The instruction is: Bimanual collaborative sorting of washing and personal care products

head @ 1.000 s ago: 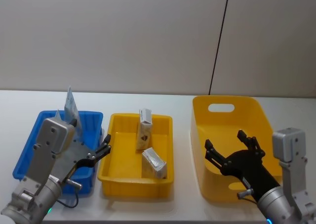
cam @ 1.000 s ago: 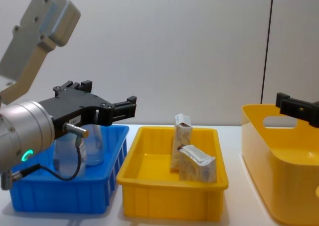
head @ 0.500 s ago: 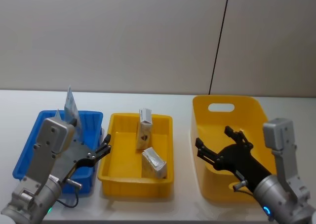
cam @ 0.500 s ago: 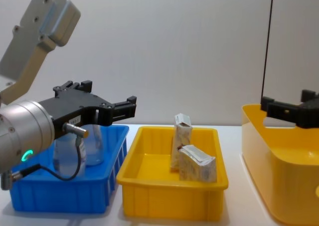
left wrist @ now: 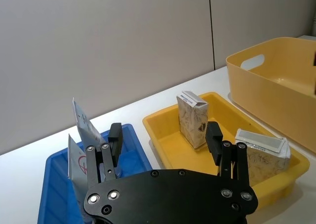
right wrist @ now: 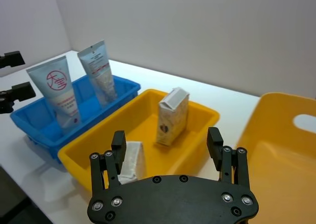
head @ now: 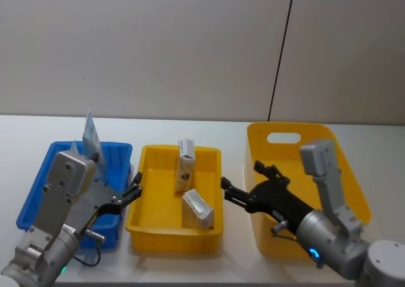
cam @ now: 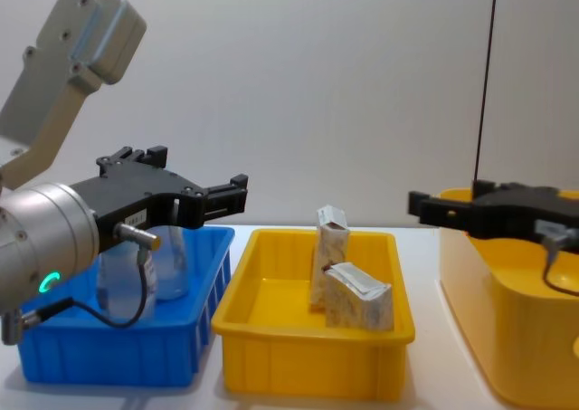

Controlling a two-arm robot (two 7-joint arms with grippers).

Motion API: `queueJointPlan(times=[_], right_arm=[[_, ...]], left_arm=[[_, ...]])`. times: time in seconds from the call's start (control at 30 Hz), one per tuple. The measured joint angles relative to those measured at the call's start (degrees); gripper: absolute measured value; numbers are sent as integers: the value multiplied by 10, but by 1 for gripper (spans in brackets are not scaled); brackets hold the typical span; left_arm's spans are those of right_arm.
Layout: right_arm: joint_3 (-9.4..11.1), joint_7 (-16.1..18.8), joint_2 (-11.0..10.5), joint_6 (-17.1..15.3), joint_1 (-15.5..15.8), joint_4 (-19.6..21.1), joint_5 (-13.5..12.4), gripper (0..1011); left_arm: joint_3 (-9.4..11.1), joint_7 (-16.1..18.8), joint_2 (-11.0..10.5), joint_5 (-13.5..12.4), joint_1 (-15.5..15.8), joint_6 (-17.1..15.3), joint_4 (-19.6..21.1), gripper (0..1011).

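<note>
Approach step, I judge: I am holding my right gripper (head: 240, 179) wide open, empty, just right of the shallow yellow plastic tray (head: 171, 227) containing two cream patterned paper packets (head: 199, 208), left gripper (head: 130, 189) parked open by the blue plastic bin (head: 38, 192); next needs straddling one packet.

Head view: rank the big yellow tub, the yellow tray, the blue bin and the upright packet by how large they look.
1. Yellow tub.
2. Yellow tray and blue bin look about alike; the left arm covers part of the bin, so they are not ranked.
3. Upright packet.
</note>
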State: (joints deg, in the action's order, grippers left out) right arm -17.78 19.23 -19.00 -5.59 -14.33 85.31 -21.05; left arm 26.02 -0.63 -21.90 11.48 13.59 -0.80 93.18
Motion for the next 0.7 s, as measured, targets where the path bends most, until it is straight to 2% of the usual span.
queueJointPlan(times=[0.27, 0.53, 0.7], right_arm=[[-24, 8, 24, -31, -37, -33, -7, 1002], [-40, -5, 48, -86, -65, -53, -16, 1002], [-49, -24, 63, -133, -81, -63, -20, 1002]], left_arm=[[0, 0, 0, 0, 0, 0, 0, 1001], [0, 0, 0, 0, 0, 0, 0, 1001], [0, 0, 0, 0, 0, 0, 0, 1001]])
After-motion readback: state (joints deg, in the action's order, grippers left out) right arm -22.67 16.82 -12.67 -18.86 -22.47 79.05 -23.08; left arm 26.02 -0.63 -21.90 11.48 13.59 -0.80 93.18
